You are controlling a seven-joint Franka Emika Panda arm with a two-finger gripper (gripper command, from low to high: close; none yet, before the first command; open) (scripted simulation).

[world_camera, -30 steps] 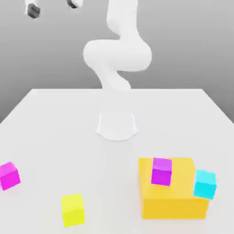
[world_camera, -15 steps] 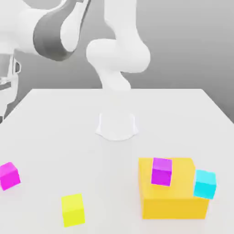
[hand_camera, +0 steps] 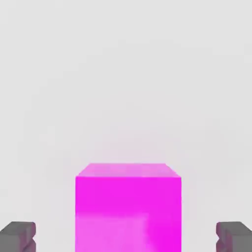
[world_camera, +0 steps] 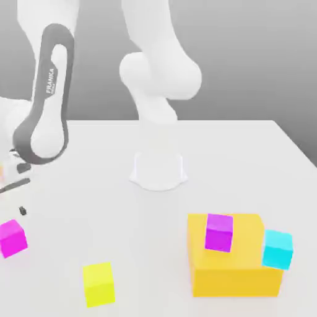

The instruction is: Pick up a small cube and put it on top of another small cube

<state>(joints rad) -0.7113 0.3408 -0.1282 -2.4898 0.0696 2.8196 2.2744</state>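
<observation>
On a plain white table (world_camera: pixel 247 148) against a grey backdrop, the spread gripper (hand_camera: pixel 126 237) hangs above the small cube (hand_camera: pixel 128 209), at the table's nine o'clock edge.

Four small cubes are in sight, one of each colour: one pink cube (world_camera: pixel 12 238) (hand_camera: pixel 128 209) at the surface's (world_camera: pixel 93 161) edge on the exterior view's left, one yellow cube (world_camera: pixel 99 283) at its near edge, one purple cube (world_camera: pixel 218 232) and one cyan cube (world_camera: pixel 277 249). There is one big orange block (world_camera: pixel 235 266), toward the near corner on the exterior view's right. One white robot arm (world_camera: pixel 158 74) stands on one round base (world_camera: pixel 158 170).
</observation>
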